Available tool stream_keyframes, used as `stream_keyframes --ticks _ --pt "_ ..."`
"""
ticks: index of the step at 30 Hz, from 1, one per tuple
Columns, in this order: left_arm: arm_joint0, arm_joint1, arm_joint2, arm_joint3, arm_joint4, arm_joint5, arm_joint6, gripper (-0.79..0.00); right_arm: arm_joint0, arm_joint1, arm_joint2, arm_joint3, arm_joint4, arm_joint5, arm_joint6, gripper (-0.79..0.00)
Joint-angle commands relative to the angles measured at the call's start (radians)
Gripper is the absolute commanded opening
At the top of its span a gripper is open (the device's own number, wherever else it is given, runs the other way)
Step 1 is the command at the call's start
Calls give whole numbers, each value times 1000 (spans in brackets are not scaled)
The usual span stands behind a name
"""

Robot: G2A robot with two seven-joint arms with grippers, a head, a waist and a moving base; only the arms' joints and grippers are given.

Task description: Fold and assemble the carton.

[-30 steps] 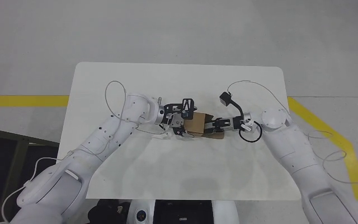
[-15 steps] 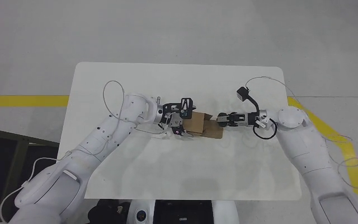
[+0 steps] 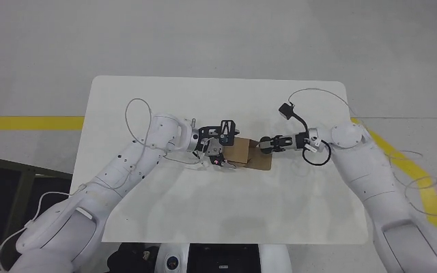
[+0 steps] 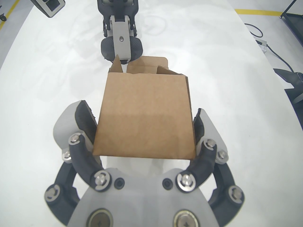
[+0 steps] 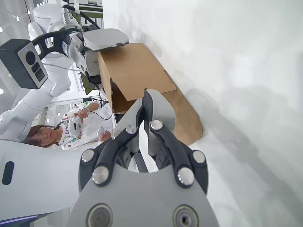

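— What has moved?

— The right gripper (image 3: 262,145). Half a second ago it sat a little way off the carton (image 3: 240,151), out at 3 o'clock. It has come back in to the carton's open end. The left arm and the carton have kept their place.

— Where is the carton?

— Near the middle of the table (image 3: 205,95), lying on its side. Its length runs from 9 o'clock to 3 o'clock, and the open end faces 3 o'clock.

— And the left gripper?

— The left gripper (image 4: 144,116) is at the carton's 9 o'clock end. It is clamped on the carton, with its fingers (image 4: 84,121) spread wide. One dark pad presses each side wall, and the top panel lies between them.

— Is the right gripper holding anything?

— I see nothing between its pads. They are pressed together, and the tip is at the open end. In the left wrist view a small flap (image 4: 116,65) stands up at the corner of the opening. Its point is right in front of the gripper's tip. I cannot tell whether they touch.

— Any other flaps?

— A long flap (image 5: 187,121) with rounded corners lies flat on the table. It sticks out from the open end towards 3 o'clock, beneath the right gripper.
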Motion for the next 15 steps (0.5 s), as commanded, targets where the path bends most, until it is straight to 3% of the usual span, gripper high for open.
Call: stream_keyframes --ticks 1,15 --pt "-1 1 2 1 -1 0 1 0 1 -3 -8 -1 7 -6 14 -785" --pt "-6 6 8 5 -3 0 7 0 24 -15 -57 5 5 2 30 -785"
